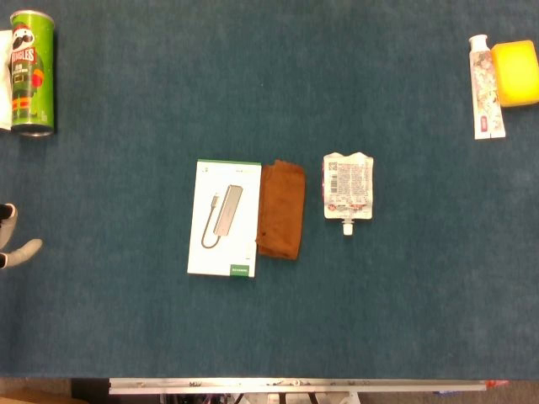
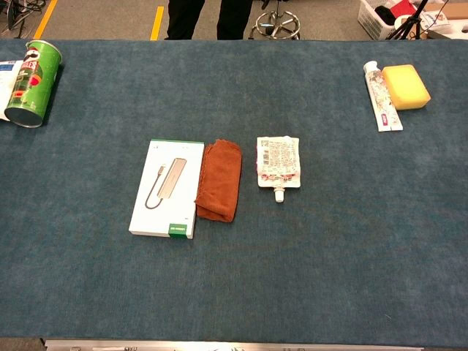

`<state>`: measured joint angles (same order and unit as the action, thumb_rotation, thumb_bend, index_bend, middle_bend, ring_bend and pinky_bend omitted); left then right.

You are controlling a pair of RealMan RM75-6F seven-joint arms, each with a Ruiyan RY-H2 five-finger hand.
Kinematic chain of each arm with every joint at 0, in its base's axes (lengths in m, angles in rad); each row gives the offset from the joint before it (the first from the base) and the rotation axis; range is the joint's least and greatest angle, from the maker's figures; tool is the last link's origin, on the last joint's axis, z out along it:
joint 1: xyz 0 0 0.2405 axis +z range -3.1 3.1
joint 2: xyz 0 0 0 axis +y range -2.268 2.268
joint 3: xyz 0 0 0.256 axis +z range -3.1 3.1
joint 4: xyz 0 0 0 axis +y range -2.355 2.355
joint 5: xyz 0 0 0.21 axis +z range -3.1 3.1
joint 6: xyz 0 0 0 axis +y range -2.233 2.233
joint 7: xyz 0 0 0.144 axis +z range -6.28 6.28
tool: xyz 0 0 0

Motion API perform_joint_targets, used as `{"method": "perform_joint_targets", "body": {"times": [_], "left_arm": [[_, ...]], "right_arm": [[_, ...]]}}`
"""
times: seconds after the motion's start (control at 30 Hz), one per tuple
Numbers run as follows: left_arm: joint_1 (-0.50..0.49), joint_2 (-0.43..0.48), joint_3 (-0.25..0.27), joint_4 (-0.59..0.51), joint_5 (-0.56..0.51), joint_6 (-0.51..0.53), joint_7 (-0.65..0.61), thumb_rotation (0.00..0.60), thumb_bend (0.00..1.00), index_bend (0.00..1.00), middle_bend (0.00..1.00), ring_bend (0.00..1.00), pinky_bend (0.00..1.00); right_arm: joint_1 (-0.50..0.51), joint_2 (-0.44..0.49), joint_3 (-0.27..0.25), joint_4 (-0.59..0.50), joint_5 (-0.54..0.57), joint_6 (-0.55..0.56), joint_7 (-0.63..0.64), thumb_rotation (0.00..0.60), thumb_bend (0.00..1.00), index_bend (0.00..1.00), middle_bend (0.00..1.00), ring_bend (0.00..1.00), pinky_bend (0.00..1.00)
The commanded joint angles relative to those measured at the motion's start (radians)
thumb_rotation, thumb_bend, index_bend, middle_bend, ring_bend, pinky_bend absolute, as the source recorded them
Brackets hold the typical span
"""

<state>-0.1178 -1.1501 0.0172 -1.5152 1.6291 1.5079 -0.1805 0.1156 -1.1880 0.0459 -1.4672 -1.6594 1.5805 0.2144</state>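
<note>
Only the fingertips of my left hand (image 1: pixel 12 237) show, at the left edge of the head view, spread apart over the blue table cloth (image 1: pixel 404 295) with nothing between them. The chest view does not show this hand. Neither view shows my right hand. A white box (image 1: pixel 223 219) printed with a cabled adapter lies flat in the middle. A folded brown cloth (image 1: pixel 280 210) lies against its right side. Right of that is a white spouted pouch (image 1: pixel 348 187), spout towards me. The box is well to the right of my left hand.
A green Pringles can (image 1: pixel 31 73) lies at the far left beside a white sheet. At the far right a toothpaste tube (image 1: pixel 484 88) lies next to a yellow sponge (image 1: pixel 515 71). A person's legs (image 2: pixel 212 14) stand beyond the far edge.
</note>
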Motion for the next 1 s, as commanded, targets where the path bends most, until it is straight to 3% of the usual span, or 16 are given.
{"method": "perform_joint_targets", "body": {"times": [0.03, 0.27, 0.5, 1.0], "left_arm": [[-0.001, 0.000, 0.001, 0.001, 0.001, -0.003, -0.002, 0.600, 0.00, 0.95, 1.00, 0.64, 0.13], [-0.003, 0.004, 0.006, 0.008, 0.009, -0.002, -0.023, 0.600, 0.00, 0.95, 1.00, 0.67, 0.13], [-0.002, 0.000, 0.003, 0.006, -0.001, -0.003, -0.007, 0.600, 0.00, 0.95, 1.00, 0.67, 0.13], [-0.003, 0.003, 0.008, 0.006, -0.001, -0.005, -0.060, 0.600, 0.00, 0.95, 1.00, 0.67, 0.13]], "right_arm": [[-0.001, -0.009, 0.003, 0.013, -0.009, 0.015, 0.029, 0.600, 0.00, 1.00, 1.00, 1.00, 0.50], [-0.003, -0.022, 0.005, 0.037, -0.006, 0.030, 0.048, 0.593, 0.00, 1.00, 1.00, 1.00, 0.33], [-0.004, -0.015, 0.005, 0.019, 0.030, -0.007, -0.044, 0.443, 0.00, 1.00, 1.00, 1.00, 0.12], [0.001, -0.040, 0.008, 0.042, 0.001, 0.028, 0.027, 0.416, 0.00, 1.00, 1.00, 1.00, 0.09]]}}
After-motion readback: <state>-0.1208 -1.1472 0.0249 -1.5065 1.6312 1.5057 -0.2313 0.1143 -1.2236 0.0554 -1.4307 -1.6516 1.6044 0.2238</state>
